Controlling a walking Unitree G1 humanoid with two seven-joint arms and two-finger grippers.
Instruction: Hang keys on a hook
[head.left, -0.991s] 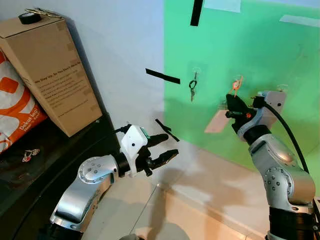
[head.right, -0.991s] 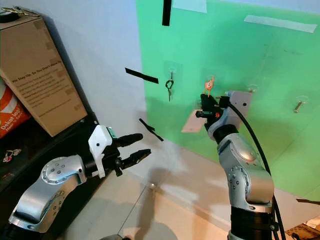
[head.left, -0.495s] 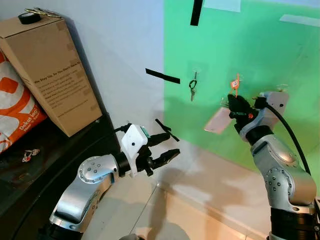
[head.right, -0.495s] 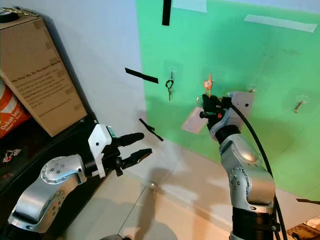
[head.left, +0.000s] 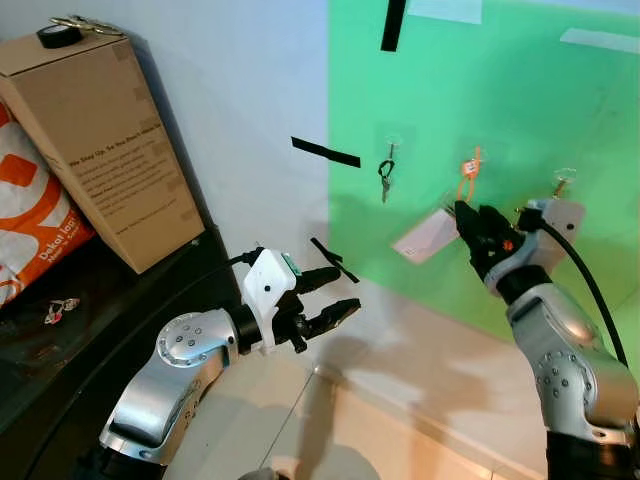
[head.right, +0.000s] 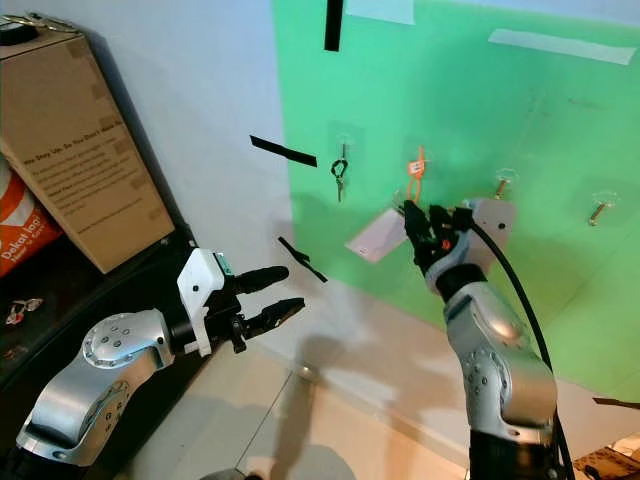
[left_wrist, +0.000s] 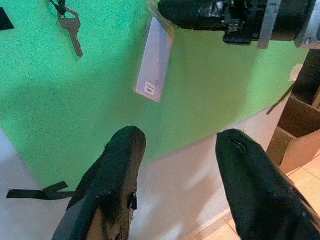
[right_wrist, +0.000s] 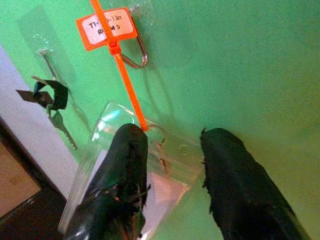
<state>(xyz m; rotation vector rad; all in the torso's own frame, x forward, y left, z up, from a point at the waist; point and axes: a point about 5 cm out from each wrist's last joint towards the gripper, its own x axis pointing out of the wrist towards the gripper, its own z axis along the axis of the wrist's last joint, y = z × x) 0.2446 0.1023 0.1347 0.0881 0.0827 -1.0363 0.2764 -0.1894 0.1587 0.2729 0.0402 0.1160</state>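
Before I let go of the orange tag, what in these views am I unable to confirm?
- Whether the orange tag sits fully on its hook: in the right wrist view the tag covers the hook's top; in the eye views it is too small.
- What the label inside the clear pouch says: it is too small to read.
- Tag lettering: partly blurred.

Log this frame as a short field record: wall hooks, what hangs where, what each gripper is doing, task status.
wall: green panel with a row of clear hooks
hung key: dark key on its hook
orange tag: orange tag looped over a hook, its strap running down to a clear card sleeve
right gripper: right gripper open at the sleeve's top edge
left gripper: left gripper open, held low, apart from the wall
status: tag appears on the hook; release not confirmed
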